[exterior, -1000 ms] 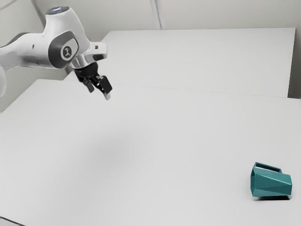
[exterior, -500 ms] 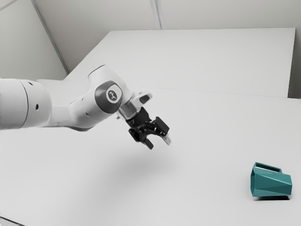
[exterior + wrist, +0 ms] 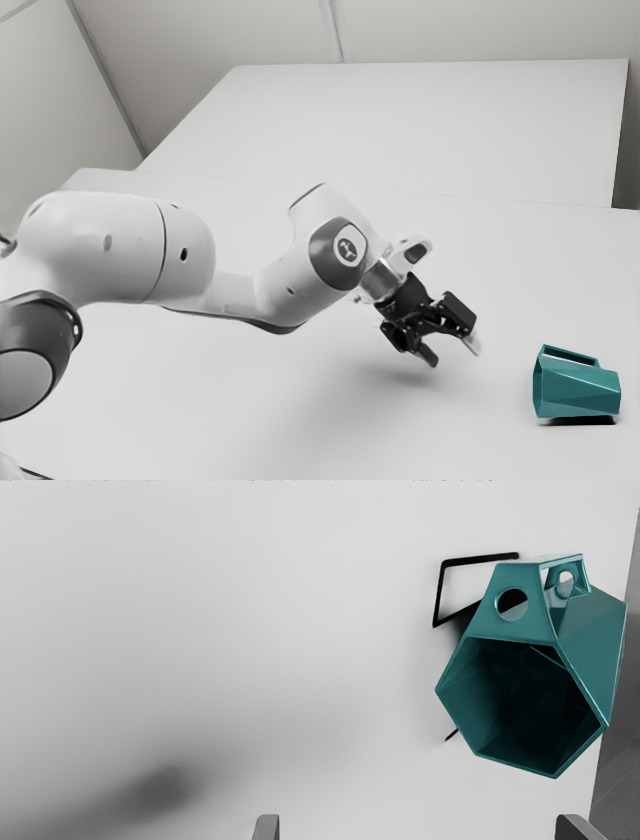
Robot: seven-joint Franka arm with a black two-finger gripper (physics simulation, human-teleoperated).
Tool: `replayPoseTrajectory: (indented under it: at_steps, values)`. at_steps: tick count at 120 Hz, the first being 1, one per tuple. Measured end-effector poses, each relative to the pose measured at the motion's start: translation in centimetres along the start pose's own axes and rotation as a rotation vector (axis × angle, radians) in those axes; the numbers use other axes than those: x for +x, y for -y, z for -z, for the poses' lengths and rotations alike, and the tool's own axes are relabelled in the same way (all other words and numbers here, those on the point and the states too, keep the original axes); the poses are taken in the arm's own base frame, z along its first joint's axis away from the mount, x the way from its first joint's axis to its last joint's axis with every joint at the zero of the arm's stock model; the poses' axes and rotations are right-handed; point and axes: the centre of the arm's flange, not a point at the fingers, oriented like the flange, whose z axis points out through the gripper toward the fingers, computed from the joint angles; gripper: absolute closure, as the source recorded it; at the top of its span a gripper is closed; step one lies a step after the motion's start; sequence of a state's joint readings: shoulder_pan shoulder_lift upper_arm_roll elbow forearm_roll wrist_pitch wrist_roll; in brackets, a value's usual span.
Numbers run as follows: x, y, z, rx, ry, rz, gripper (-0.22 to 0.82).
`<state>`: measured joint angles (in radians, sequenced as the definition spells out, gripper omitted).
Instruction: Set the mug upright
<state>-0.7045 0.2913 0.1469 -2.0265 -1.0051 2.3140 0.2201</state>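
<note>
Exterior view: mug [image 3: 578,392] on its side on bench [image 3: 250,390], handle [image 3: 572,354] up; pincer [image 3: 454,354] wide, empty, short of it, likely open to straddle it. Wrist view: mouth [image 3: 525,705] faces pincer; bench edge close by, pushing outward looks risky.

Teal mug [image 3: 577,389] on its side.

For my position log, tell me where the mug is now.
The mug lies on its side on the table at the exterior view's right, past the open hand.
</note>
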Motion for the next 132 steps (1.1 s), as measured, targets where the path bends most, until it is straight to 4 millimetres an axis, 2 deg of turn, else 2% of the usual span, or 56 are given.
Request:
replayPoseTrajectory:
  at_steps: [28,50,74,111,132]
  values:
    - [0.5,-4.4,-2.7,-0.048,0.008,-0.052,0.0]
    - [1.1,-6.7,-4.8,-0.074,0.02,-0.081,0.0]
    - [2.0,-8.0,-6.5,-0.093,0.03,-0.1,0.0]
    - [3.9,-8.6,-8.8,-0.124,0.052,-0.119,0.0]
    - [4.4,-8.9,-9.4,-0.129,0.058,-0.136,0.11]
